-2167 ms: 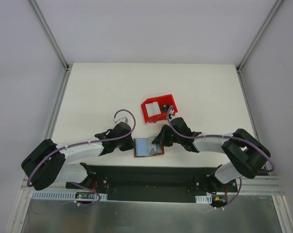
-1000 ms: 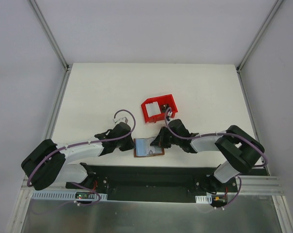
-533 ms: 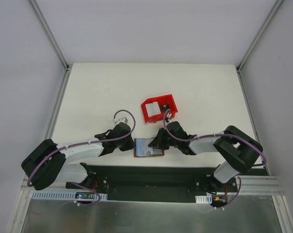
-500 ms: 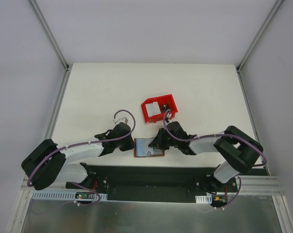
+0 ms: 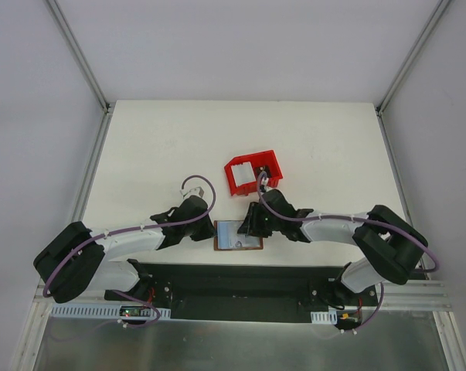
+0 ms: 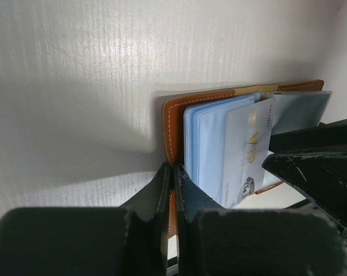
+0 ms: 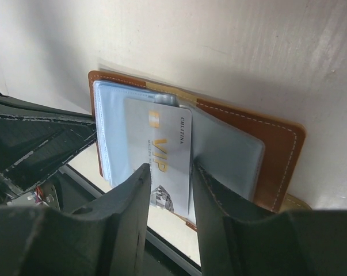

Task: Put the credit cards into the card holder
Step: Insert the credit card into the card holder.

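Observation:
The brown card holder (image 5: pixel 238 246) lies open at the table's near edge, between my two grippers. Its pale blue sleeves face up. My left gripper (image 5: pixel 210 230) is shut on the holder's brown left edge (image 6: pixel 173 115), pinched between its fingertips (image 6: pixel 173 169). A whitish credit card marked VIP (image 7: pixel 161 138) lies partly tucked into a clear sleeve of the holder (image 7: pixel 277 155); it also shows in the left wrist view (image 6: pixel 248 144). My right gripper (image 7: pixel 168 169) is open just above that card's near end, its fingers astride it. It sits at the holder's right side (image 5: pixel 250 229).
A red plastic bin (image 5: pixel 234 176) stands just beyond the holder, with a whitish card (image 5: pixel 248 171) in it. The black base rail (image 5: pixel 233 278) runs right below the holder. The white table (image 5: pixel 155 147) stretches away behind.
My right gripper has opened partway over the holder. The left arm has stayed in place.

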Tool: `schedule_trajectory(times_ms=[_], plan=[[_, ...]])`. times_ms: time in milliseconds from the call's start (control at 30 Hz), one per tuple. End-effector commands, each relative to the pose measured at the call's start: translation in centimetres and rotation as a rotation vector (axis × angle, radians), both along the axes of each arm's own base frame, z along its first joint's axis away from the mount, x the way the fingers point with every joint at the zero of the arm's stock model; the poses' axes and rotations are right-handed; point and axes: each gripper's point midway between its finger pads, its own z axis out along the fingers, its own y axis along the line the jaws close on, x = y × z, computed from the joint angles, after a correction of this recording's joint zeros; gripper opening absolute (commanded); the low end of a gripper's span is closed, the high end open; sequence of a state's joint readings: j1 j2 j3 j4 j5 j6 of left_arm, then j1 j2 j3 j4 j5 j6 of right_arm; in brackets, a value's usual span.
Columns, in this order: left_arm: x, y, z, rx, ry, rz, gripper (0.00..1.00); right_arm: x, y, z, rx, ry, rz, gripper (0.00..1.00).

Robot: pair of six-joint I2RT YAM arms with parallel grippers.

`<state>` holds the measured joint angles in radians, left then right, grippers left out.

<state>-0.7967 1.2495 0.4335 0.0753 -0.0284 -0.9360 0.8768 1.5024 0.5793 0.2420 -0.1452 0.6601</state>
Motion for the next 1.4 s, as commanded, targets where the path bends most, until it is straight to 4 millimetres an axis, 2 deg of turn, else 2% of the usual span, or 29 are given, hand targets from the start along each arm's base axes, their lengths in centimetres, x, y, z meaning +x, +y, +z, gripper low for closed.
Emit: schedule_trajectory(times_ms=[0,400,500,667,833,967,1067,1200,1367], plan=[[-0.4,0.8,-0.6,0.029,0.020,0.005,0.00,-0.9,0.1,-0.7,-0.077,0.009,0.065,0.37],[-0.3,0.6,-0.2,0.018,0.010,0.001,0.00,-1.6,3.9,1.5,-0.075,-0.017,0.189,0.34],[-0.2,0.6,-0.2,0.018,0.010,0.003,0.00,-1.5,4.3,1.7,-0.069,-0.024,0.206,0.30],[-0.2,0.5,-0.1,0.018,0.007,-0.004,0.00,-1.5,4.9,1.6,-0.064,-0.028,0.237,0.15],[-0.2,0.6,0.0,0.016,0.001,-0.003,0.00,-1.4,4.8,1.7,-0.068,-0.043,0.244,0.14],[-0.1,0.6,0.6,0.000,-0.018,-0.001,0.00,-0.3,3.1,2.4,-0.138,-0.093,0.206,0.25],[-0.1,0.2,2.0,-0.041,-0.045,-0.009,0.00,0.2,2.1,3.1,-0.185,-0.131,0.192,0.32],[0.1,-0.2,3.4,-0.081,-0.074,-0.010,0.00,0.6,1.9,4.3,-0.193,-0.162,0.180,0.36],[0.1,-0.3,3.9,-0.092,-0.087,-0.016,0.00,0.5,2.7,5.2,-0.186,-0.182,0.204,0.40]])
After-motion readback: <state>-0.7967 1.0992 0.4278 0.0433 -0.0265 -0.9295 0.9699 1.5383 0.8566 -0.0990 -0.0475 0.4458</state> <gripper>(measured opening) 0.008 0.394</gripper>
